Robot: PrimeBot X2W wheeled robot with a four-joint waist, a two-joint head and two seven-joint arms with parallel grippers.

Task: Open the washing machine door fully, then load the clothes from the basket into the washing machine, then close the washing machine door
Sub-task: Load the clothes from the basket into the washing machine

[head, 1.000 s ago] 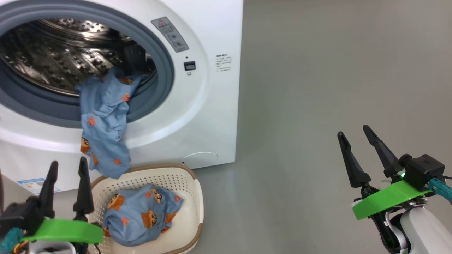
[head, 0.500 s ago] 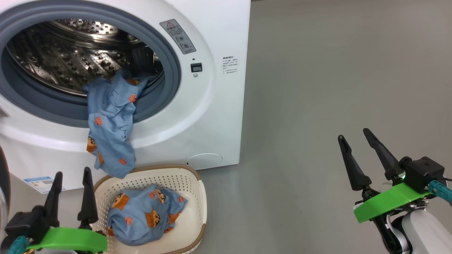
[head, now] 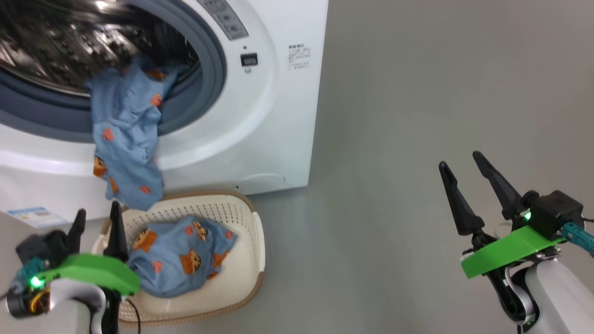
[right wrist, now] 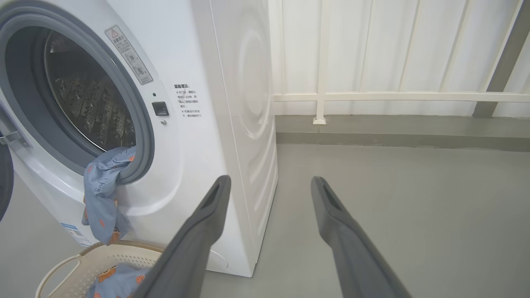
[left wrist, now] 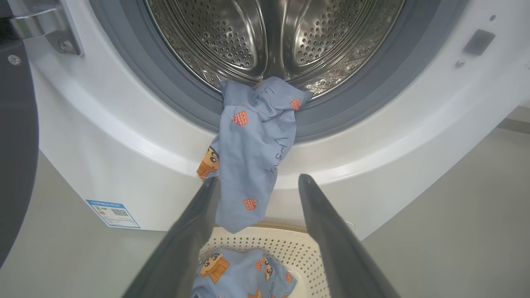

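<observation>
Nearest, at the lower left of the head view, the left gripper [head: 98, 207] has its 2 dark fingers spread wide and holds nothing. It sits at the left end of the basket [head: 254, 246]. At the lower right, the right gripper [head: 459, 158] is spread just as wide and also empty, well apart from the laundry, over bare grey floor [head: 417, 116].

The basket stands on the floor just in front of the washing machine [head: 274, 116], below its round opening. A bunched garment [head: 181, 253], light blue with orange cartoon figures, lies inside the basket.

Above it, a hanging garment [head: 125, 139] of the same print is half out of the machine. Its top lies over the grey rubber seal [head: 211, 79] at the bottom of the opening, and the rest drapes down the white front, ending just above the basket's back rim.

The door [left wrist: 16, 145] is swung open on the left, its dark edge beside the metal hinge [left wrist: 41, 29]. Behind the seal is the perforated steel drum [left wrist: 269, 33]. A blue label [head: 35, 215] and a round cover [head: 262, 178] sit low on the front. Beyond the machine, the right wrist view shows a white panelled wall with a rail [right wrist: 397, 97].
</observation>
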